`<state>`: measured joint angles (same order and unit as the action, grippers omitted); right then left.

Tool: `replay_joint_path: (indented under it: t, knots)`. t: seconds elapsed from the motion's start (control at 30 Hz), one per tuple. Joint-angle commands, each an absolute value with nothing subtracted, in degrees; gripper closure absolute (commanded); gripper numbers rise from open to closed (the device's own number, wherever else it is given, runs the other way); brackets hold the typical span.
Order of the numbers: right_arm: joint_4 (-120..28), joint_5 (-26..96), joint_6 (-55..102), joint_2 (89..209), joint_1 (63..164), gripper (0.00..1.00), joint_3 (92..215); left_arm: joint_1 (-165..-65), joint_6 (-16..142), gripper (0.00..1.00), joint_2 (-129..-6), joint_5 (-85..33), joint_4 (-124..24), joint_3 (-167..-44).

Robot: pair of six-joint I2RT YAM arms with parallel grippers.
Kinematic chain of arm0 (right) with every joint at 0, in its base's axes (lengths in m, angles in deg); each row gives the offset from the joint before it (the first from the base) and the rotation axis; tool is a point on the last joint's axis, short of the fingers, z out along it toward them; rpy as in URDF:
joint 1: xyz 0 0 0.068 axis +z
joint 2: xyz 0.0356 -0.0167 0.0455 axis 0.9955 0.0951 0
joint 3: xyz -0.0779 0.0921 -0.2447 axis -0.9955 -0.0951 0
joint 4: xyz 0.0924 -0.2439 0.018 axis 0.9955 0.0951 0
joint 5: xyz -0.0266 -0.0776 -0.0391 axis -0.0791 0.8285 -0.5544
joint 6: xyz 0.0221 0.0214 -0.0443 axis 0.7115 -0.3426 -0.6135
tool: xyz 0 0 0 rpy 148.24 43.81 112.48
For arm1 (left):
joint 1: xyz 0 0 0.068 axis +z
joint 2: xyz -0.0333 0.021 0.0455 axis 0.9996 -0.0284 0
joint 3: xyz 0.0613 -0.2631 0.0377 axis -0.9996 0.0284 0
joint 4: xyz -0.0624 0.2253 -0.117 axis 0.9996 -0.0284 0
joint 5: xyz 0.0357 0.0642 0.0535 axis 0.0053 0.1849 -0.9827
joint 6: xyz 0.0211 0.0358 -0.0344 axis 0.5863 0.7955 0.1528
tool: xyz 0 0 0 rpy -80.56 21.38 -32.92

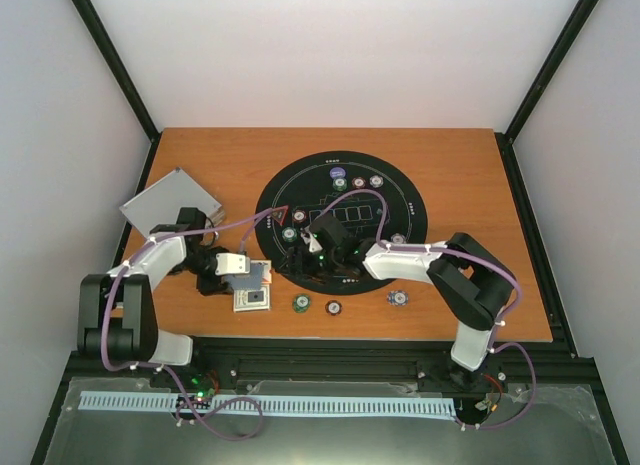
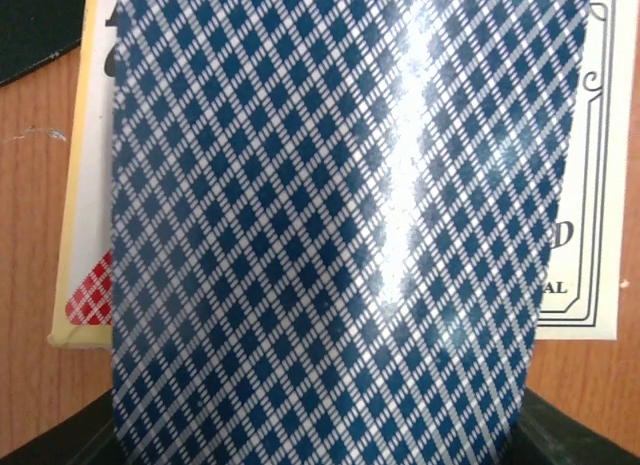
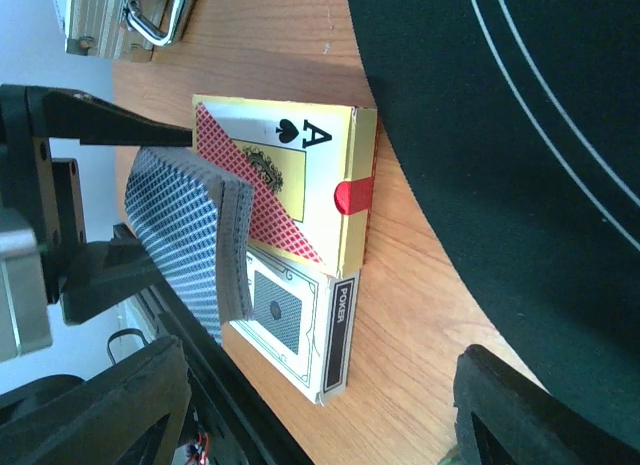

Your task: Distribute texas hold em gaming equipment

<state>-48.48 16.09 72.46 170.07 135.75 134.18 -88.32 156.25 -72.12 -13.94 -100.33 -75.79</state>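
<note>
Nearest me on the orange-brown wooden table (image 1: 455,155) lie three loose round striped poker chips: a green one (image 1: 300,303), a brown one (image 1: 332,307) and, further right, a blue-and-white one (image 1: 399,298).

Just beyond them, to the left, my left gripper (image 1: 245,270) is clamped on the deck of playing cards with blue-and-white lattice backs (image 3: 190,235). The deck bows slightly between its fingers and hangs above two card boxes, a gold-and-red one showing the ace of spades (image 3: 290,185) and a white one marked POKER (image 3: 300,330).

My right gripper (image 3: 320,410) is spread wide with nothing in it. It sits at the near left edge of the large round black mat (image 1: 405,200) and faces the deck.

I judge this to be the handing of the whole deck from my left gripper to my right. Next, the right fingers need to reach across and grip the whole deck as the left gripper lets go, then carry it to the mat.

Further off, more striped chips (image 1: 358,182) sit along the mat's far side. The silver aluminium case (image 1: 170,200) lies far left.
</note>
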Motion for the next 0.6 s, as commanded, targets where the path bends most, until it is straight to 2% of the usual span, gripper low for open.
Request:
replay_joint_path:
  t: [0.0, 0.4, 0.57]
  knots:
    - [-53.82, 13.82, 75.11, 171.67, 136.74, 0.28, 135.43, -87.94, 157.06, 0.90, -70.69, -10.84, -103.39, -77.70]
    - [-70.88, 9.04, 84.69, 173.95, 138.59, 0.28, 133.65, -87.53, 156.77, 0.92, -66.34, -7.21, -112.03, -83.14]
    - [-73.71, 8.61, 86.57, 175.87, 140.52, 0.28, 135.66, -87.58, 156.76, 0.92, -65.10, -6.78, -113.41, -83.45]
